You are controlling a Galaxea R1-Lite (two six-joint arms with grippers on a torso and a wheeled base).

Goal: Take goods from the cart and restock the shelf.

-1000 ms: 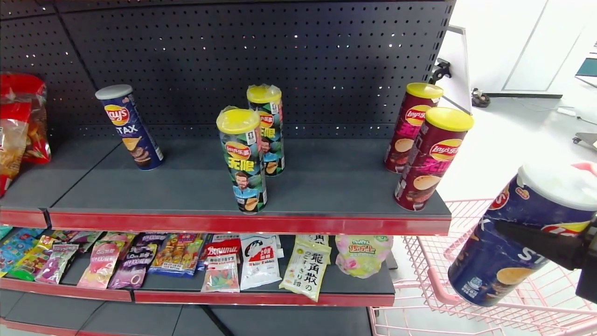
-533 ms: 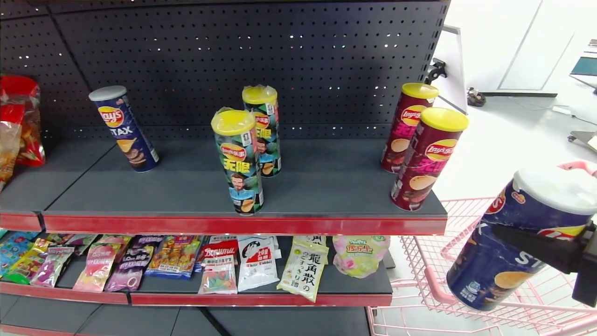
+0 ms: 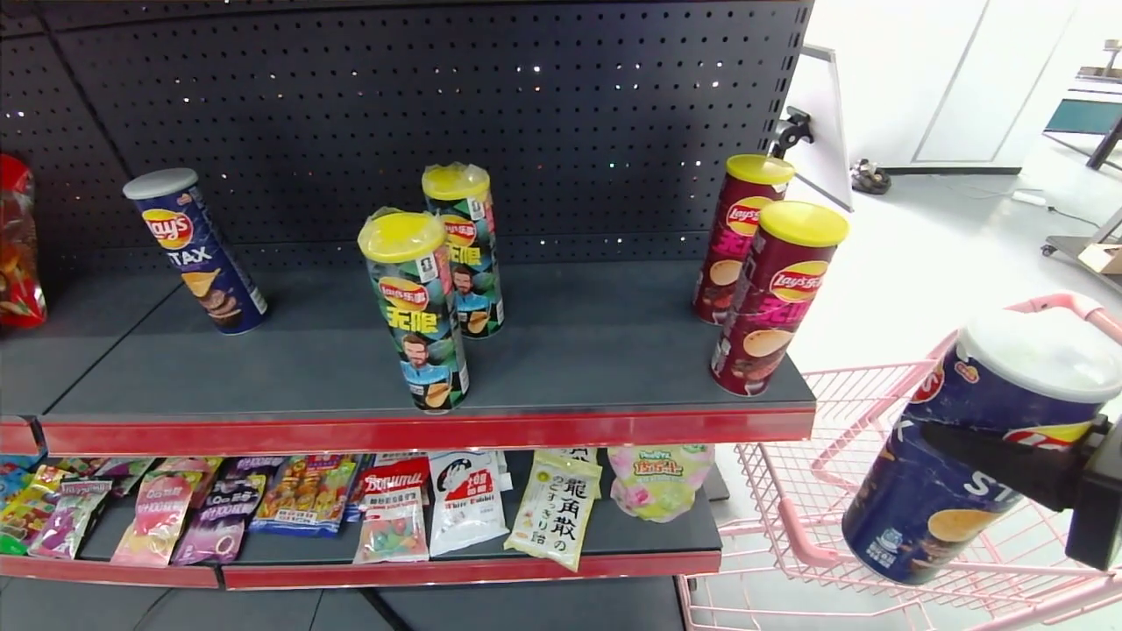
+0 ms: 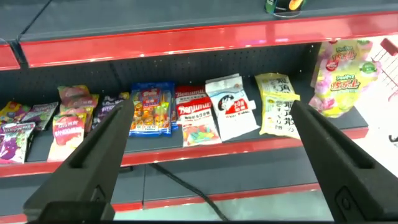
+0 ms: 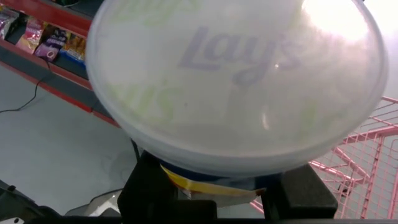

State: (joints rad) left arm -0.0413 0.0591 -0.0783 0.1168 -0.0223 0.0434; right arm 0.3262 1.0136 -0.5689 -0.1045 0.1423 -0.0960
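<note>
My right gripper [image 3: 969,443] is shut on a blue chip can [image 3: 929,491] with a white lid [image 3: 1039,350]. It holds the can tilted above the pink cart [image 3: 789,535], to the right of the shelf [image 3: 421,429] and a little below its top board. The right wrist view looks down on the lid [image 5: 236,81], with the fingers [image 5: 158,193] clamped on the can's sides. A matching blue can [image 3: 195,254] stands at the shelf's left. My left gripper [image 4: 208,124] is open in front of the lower shelf's snack packets [image 4: 230,109].
Two green cans [image 3: 412,311] stand mid-shelf and two maroon cans [image 3: 776,298] at its right end. The bare board between these groups is free. Red bags [image 3: 17,245] sit at the far left. A pegboard wall [image 3: 438,114] backs the shelf.
The whole head view has shifted, so the shelf and its cans appear further left. The blue can stays held in my right gripper at about the same spot.
</note>
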